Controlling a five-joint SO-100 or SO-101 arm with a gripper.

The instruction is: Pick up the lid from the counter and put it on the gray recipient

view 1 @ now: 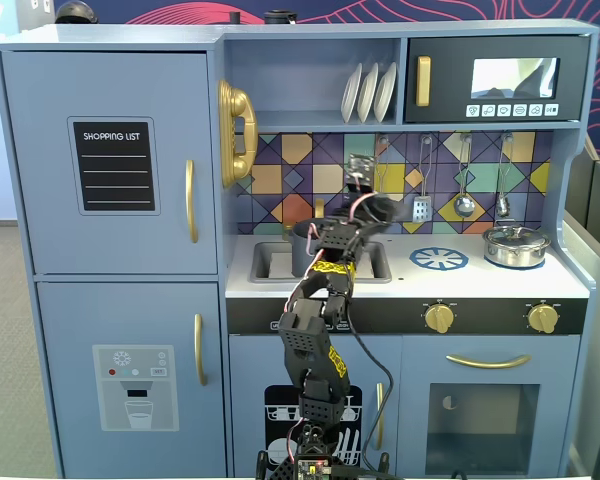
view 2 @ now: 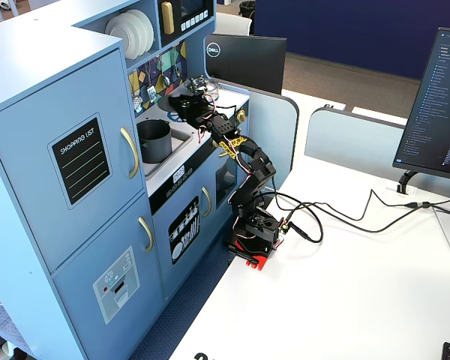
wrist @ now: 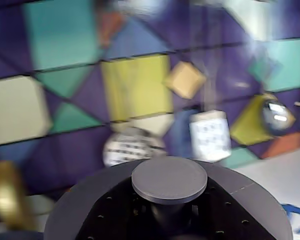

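In the wrist view the dark-gray lid (wrist: 85,205) fills the bottom, its round knob (wrist: 169,179) facing the camera. My gripper (wrist: 170,217) is shut on the knob's stem, with a black jaw on either side. In both fixed views the gripper (view 1: 372,213) (view 2: 181,103) holds the lid (view 1: 385,209) in the air in front of the tiled backsplash, above the counter. It is to the right of the gray pot in the view facing the kitchen. The gray pot (view 1: 302,248) (view 2: 154,140) stands open in the sink, partly hidden by my arm.
A shiny silver pot (view 1: 515,246) with its own lid sits at the counter's right, beside the blue-and-white burner circle (view 1: 439,259). Utensils (view 1: 464,203) hang on the backsplash. A gold phone (view 1: 235,132) hangs left of the sink (view 1: 265,262).
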